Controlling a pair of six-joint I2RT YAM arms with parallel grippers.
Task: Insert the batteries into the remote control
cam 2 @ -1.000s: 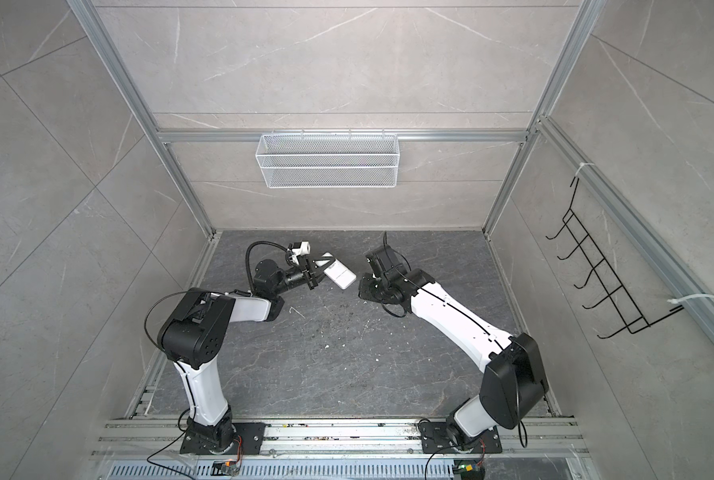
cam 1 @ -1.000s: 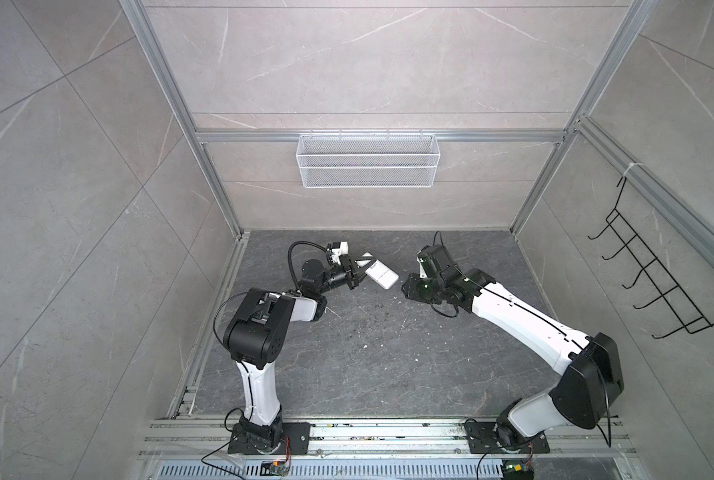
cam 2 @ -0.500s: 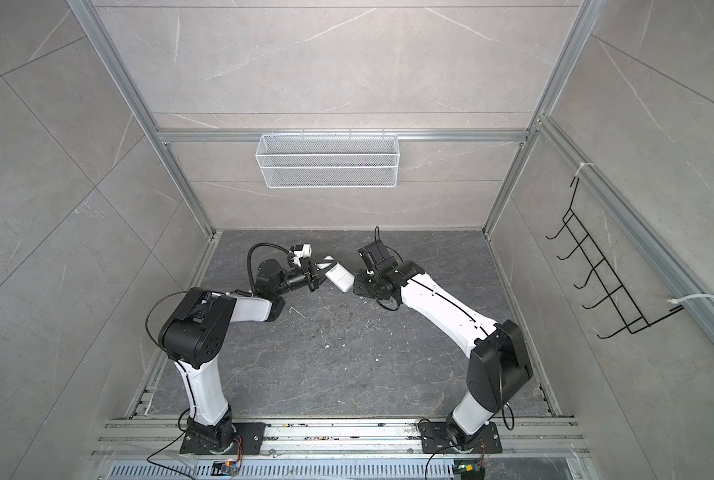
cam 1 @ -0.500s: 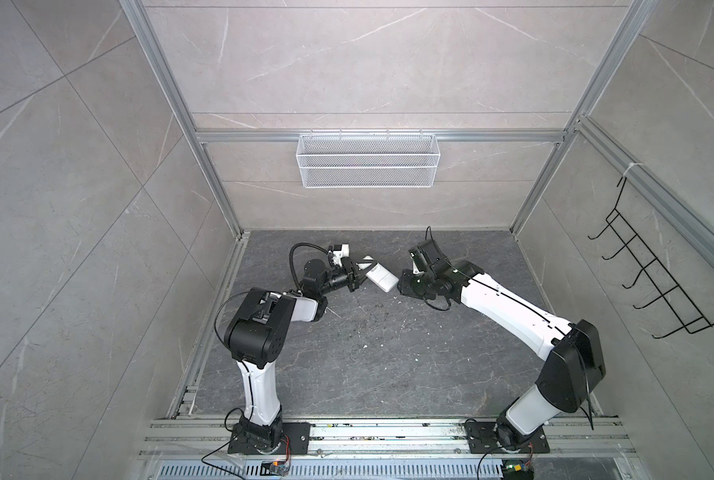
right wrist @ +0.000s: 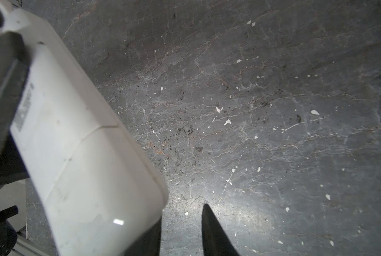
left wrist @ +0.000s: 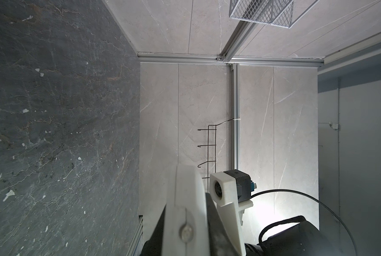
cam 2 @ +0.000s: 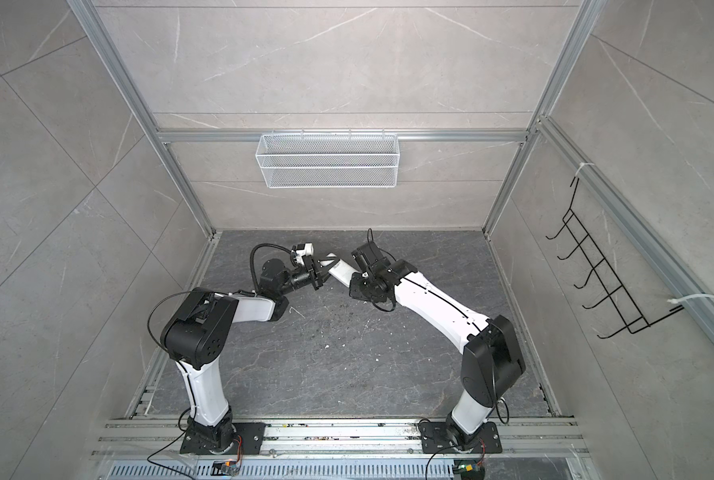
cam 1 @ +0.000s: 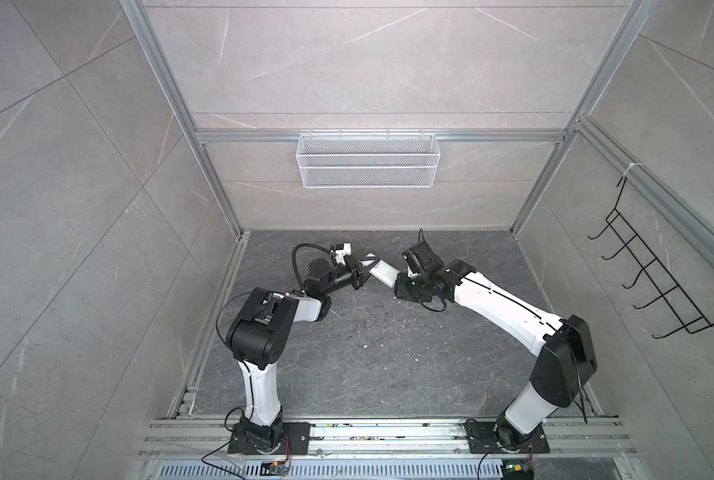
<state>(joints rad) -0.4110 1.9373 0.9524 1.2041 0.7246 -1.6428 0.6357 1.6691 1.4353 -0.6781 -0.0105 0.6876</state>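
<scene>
Nearest the viewer, a metal rail (cam 1: 368, 432) carries the bases of two black-and-white robot arms, one at the left and one at the right. Beyond it lies a dark grey stone worktop (cam 1: 368, 365) dotted with white specks. Both arms reach to the far middle of the worktop and nearly meet there. The left hand (cam 1: 361, 272) is clamped on one end of the remote control (cam 1: 382, 272), holding it up off the worktop, with its free end slanting right and nearer. The left wrist view shows the remote edge-on between the dark fingers. The right hand (cam 1: 401, 286) sits just beside the remote's free end. In the right wrist view its two dark fingers (right wrist: 214, 235) stand apart with bare worktop between them, pinching nothing, and the remote's plain white back, crossed by a seam, lies against one finger. A black hook rack (cam 1: 658, 282) hangs on the right wall. A white wire basket (cam 1: 368, 166) hangs on the far wall.
</scene>
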